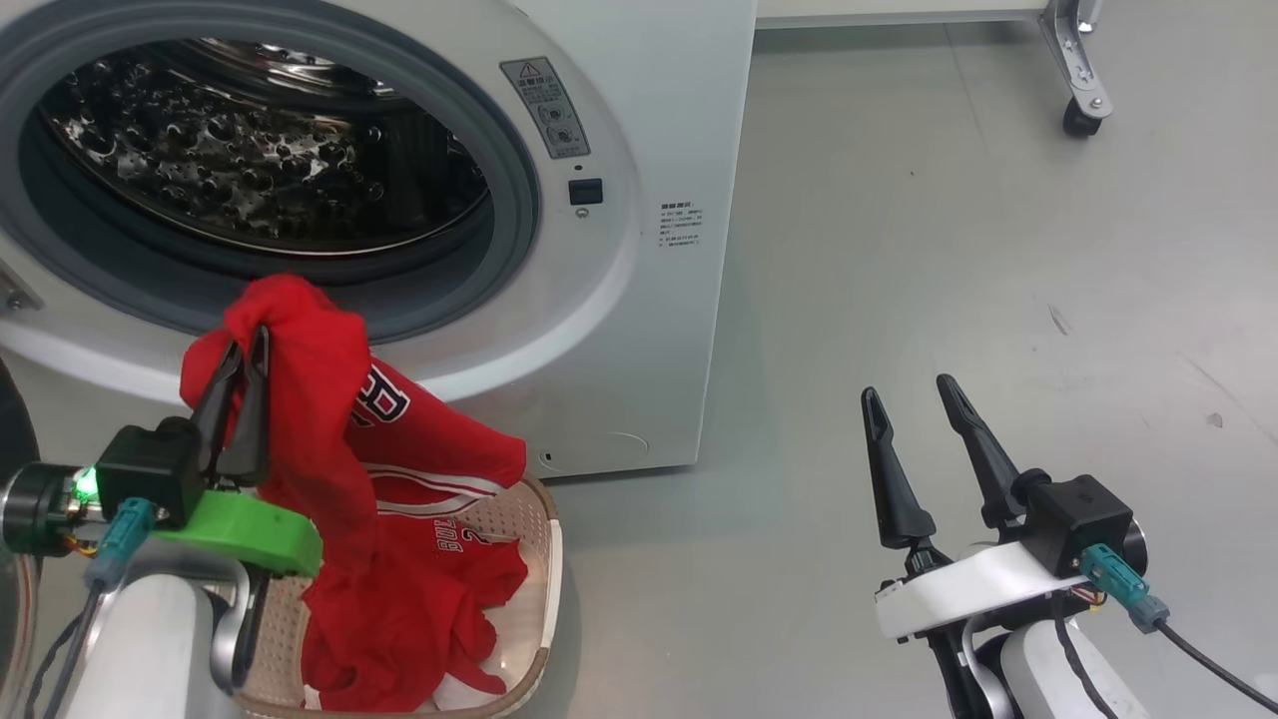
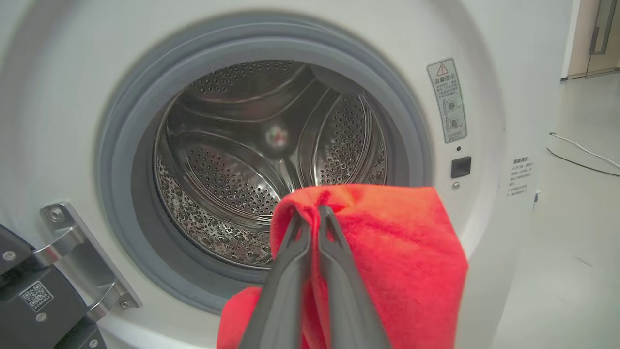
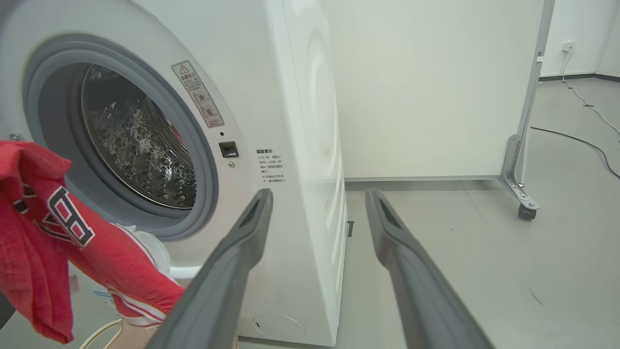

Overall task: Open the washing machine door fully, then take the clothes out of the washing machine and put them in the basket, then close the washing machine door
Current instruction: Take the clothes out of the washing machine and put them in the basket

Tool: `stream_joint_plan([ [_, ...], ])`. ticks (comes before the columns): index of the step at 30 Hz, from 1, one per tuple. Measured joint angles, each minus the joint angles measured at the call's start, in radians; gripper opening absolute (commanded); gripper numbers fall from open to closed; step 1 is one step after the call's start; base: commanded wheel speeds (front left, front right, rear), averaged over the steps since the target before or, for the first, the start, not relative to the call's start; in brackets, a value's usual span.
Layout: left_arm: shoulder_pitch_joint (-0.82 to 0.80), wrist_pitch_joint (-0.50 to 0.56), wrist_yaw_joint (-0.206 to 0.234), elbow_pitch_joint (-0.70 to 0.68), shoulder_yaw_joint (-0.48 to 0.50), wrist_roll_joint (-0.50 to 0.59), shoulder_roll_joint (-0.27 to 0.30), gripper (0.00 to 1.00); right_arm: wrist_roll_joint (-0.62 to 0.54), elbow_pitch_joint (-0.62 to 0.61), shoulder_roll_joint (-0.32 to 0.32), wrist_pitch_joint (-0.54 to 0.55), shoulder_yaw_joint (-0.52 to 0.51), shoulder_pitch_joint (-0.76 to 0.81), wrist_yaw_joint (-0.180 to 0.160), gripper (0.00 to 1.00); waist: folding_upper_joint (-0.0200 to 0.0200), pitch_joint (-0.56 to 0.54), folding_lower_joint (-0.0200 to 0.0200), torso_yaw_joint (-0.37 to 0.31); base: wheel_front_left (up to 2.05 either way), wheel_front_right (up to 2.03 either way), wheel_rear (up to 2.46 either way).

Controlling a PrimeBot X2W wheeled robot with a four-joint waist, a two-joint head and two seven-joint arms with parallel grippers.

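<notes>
Much of basket point(image 1: 552, 559) hidden under clothes point(image 1: 419, 599) clenched in left claw point(image 1: 250, 340); right claw point(image 1: 907, 387) spread, empty.

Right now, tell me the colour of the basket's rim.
Brown, around the cream perforated basket; the head view shows it best.

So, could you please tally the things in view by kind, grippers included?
washing machine: 1
red garments: 2
basket: 1
grippers: 2 (left gripper shut on a red garment, right gripper open)
Total: 6
</notes>
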Motion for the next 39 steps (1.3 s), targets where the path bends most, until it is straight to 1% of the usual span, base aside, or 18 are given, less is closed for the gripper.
stream_joint_plan([
  [8,0.025,0.013,0.0,0.052,-0.012,0.002,0.009,0.0,-0.006,-0.009,0.002,0.0,0.005,-0.002,0.0,1.0,0.0,0.043,0.0,-0.008,0.0,0.0,0.0],
  [10,0.04,0.015,0.0,0.08,-0.009,0.008,0.025,0.0,-0.011,-0.013,0.002,0.0,0.007,-0.004,0.0,1.0,0.0,0.06,0.0,-0.011,0.0,0.0,0.0],
  [16,0.07,0.049,0.0,0.148,-0.003,0.019,0.043,0.0,-0.015,-0.016,0.004,0.0,0.009,-0.011,0.0,1.0,0.0,0.096,0.0,-0.019,0.0,0.0,0.0],
  [23,0.078,0.069,-0.009,0.2,-0.047,0.045,0.051,0.0,-0.024,-0.023,0.006,0.0,0.016,-0.038,0.0,1.0,0.0,0.141,0.0,-0.03,0.0,0.0,0.0],
  [28,0.078,0.111,-0.012,0.263,-0.064,0.061,0.051,0.0,-0.031,-0.025,0.007,0.0,0.027,-0.057,0.005,1.0,0.0,0.172,0.0,-0.042,0.0,0.0,0.0],
  [34,0.063,0.129,-0.012,0.3,-0.056,0.058,0.051,0.0,-0.04,-0.03,0.01,0.0,0.035,-0.072,0.004,1.0,0.0,0.21,0.0,-0.059,0.0,0.0,0.0],
  [39,-0.001,0.152,-0.013,0.328,-0.057,0.055,0.052,0.0,-0.043,-0.031,0.011,0.0,0.045,-0.087,0.004,1.0,0.0,0.249,0.0,-0.074,0.0,0.0,0.0],
])
